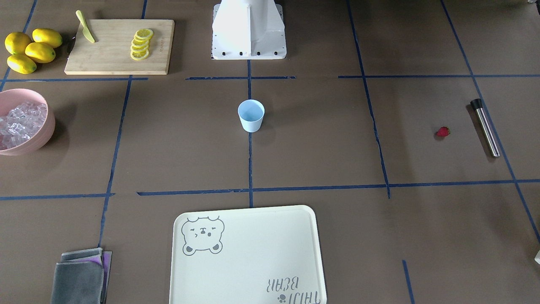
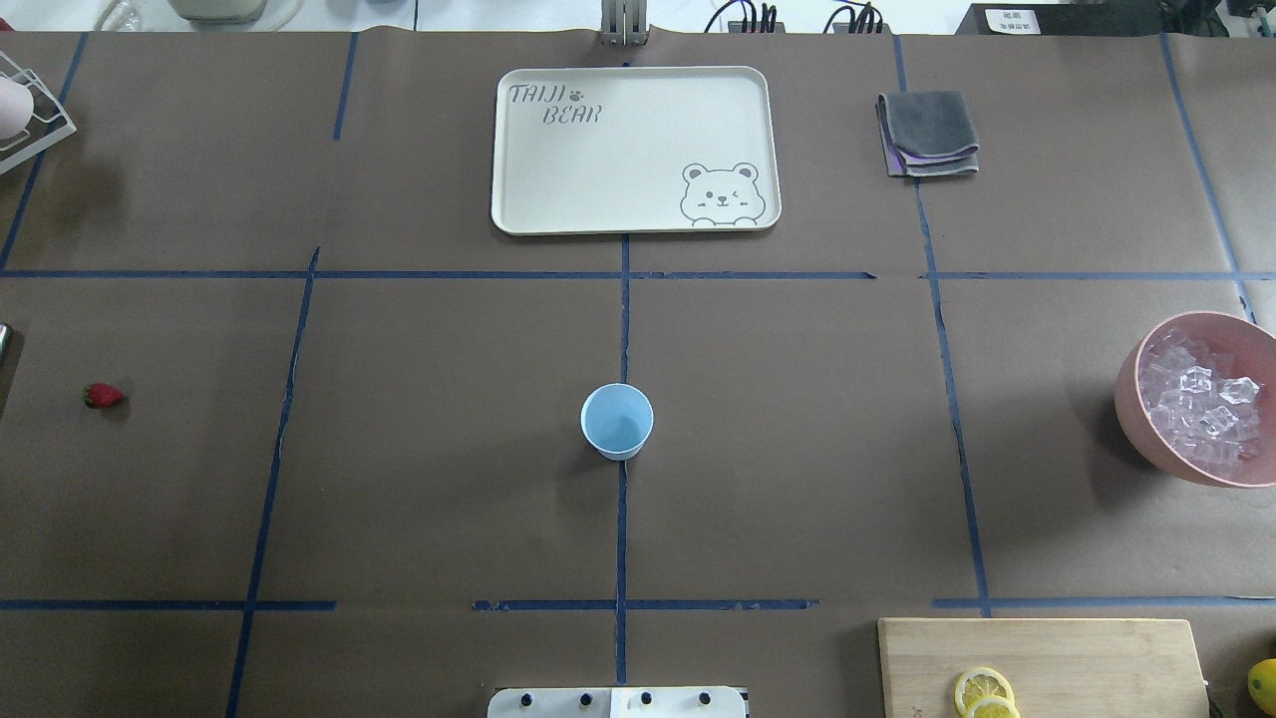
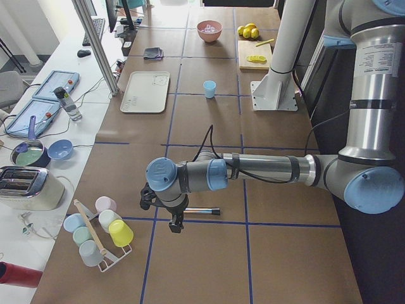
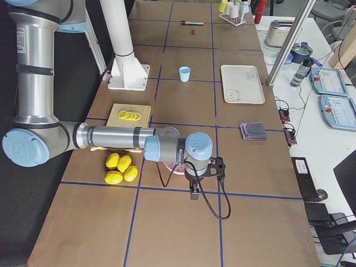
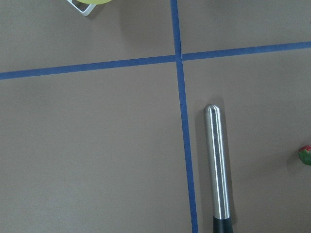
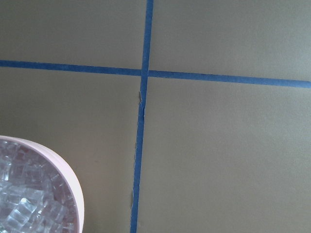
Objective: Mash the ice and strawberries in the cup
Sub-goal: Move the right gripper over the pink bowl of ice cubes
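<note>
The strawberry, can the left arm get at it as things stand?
Probably yes. The strawberry lies in the open on that arm's side, apart from the metal muddler. The left end effector hovers near that muddler, with nothing between.

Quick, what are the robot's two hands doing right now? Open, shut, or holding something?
Left gripper: cannot be told; it shows only in a side view.
Right gripper: cannot be told; it shows only in a side view.

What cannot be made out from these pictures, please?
- Left hand: shows only in exterior left view.
- Right hand: only in exterior right view.
- Muddler: left wrist view, black end cut by bottom edge.
- Strawberry: same view, cut by right edge.
</note>
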You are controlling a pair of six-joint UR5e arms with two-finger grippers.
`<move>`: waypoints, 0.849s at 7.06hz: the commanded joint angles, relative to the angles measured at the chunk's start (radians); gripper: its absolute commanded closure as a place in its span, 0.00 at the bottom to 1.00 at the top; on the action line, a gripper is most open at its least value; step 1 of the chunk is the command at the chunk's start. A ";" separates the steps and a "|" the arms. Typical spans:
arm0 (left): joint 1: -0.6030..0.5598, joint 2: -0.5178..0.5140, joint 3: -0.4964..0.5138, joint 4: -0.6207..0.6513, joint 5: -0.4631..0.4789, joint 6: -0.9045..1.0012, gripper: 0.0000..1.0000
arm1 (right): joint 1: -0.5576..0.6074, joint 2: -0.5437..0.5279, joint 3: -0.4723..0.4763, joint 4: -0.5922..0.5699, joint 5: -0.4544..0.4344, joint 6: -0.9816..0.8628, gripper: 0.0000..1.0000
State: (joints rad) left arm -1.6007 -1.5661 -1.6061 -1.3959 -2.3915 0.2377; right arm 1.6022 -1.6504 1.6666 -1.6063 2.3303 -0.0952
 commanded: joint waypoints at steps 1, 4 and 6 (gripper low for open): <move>0.001 0.000 -0.002 0.000 0.000 0.000 0.00 | -0.002 0.004 0.007 0.002 0.000 0.002 0.00; 0.001 0.001 0.000 -0.023 0.000 -0.005 0.00 | -0.004 0.003 -0.004 0.038 0.000 0.003 0.00; 0.001 0.001 0.000 -0.023 0.000 -0.005 0.00 | -0.010 0.000 -0.004 0.042 0.000 0.003 0.00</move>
State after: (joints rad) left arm -1.6000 -1.5648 -1.6061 -1.4181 -2.3915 0.2334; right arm 1.5966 -1.6494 1.6637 -1.5687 2.3315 -0.0917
